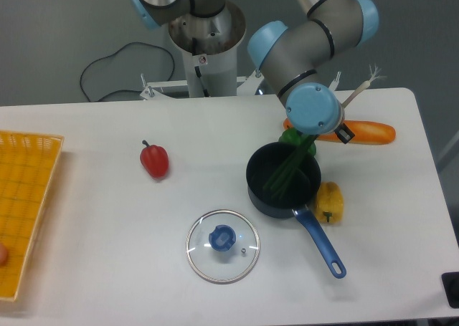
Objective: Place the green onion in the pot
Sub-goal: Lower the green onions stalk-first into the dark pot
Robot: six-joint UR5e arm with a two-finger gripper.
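One green onion [287,170] hangs tilted from the gripper [324,130], its dark stalks reaching into the one pot [283,180] just right of the surface's [93,226] middle; the jaws grip it, whitish tip up. Three peppers, one lid [223,246].

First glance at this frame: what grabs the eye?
The arm bent over the right half of the table, its gripper holding the green onion slanted, dark stalks dipping into the pot and the pale tip sticking up behind. Around the pot sit a yellow pepper and a glass lid in front.
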